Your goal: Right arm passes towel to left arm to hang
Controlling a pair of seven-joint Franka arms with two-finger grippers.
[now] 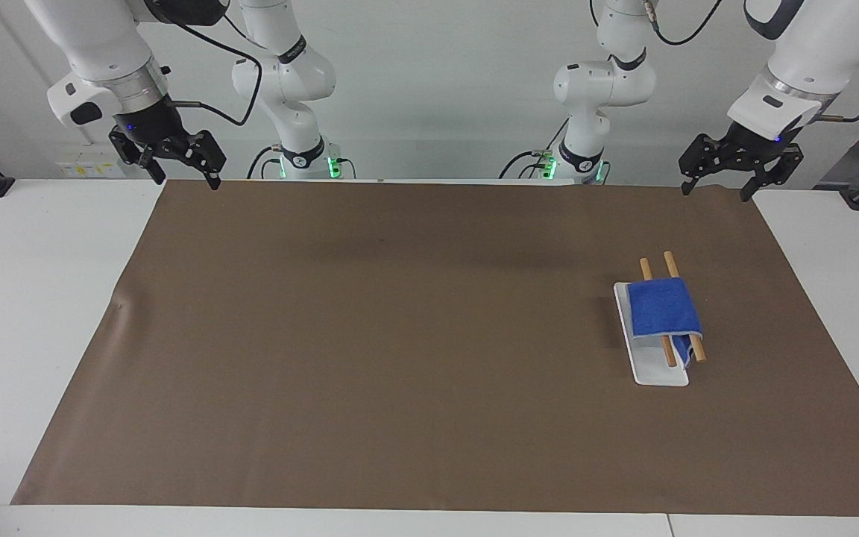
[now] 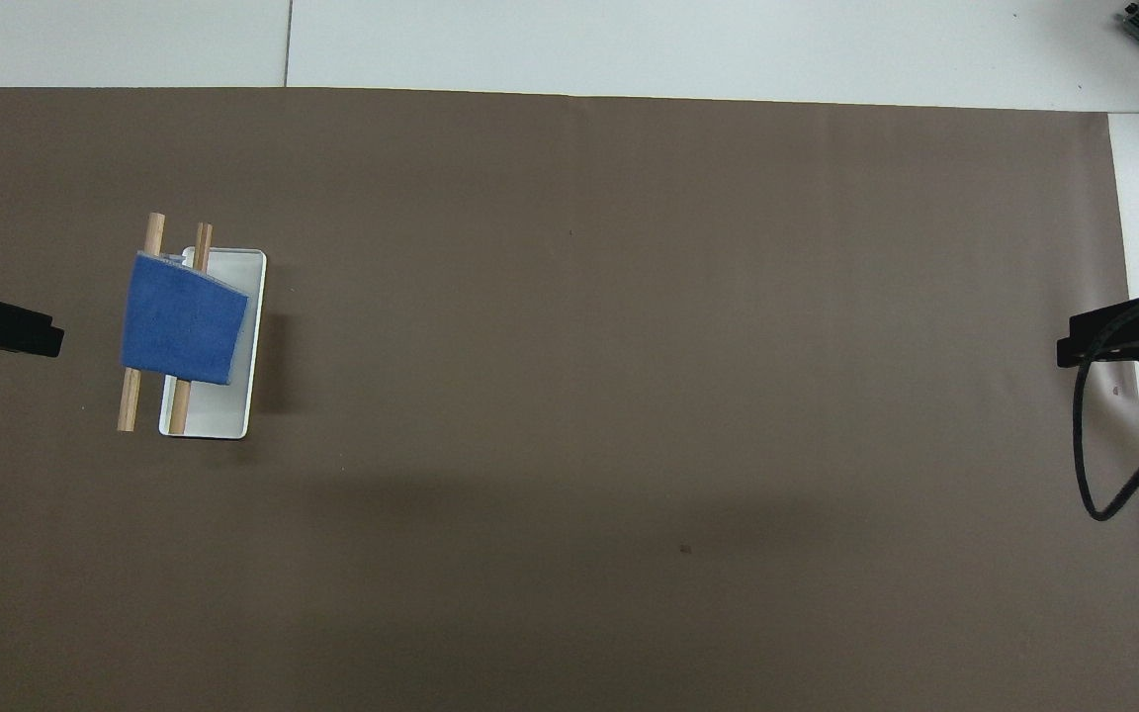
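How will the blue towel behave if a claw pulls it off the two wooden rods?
The towel is probably floppy: it bends over the rods and one end hangs down. It looks light. Pulling it could tip the white stand.

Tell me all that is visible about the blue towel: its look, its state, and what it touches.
The towel is a small bright-blue cloth, soft-looking, with a thin light edge. It hangs draped over two wooden rods of a rack with a white base, at the left arm's end of the table. Its top lies flat across both rods; one end droops below them. No gripper touches it.
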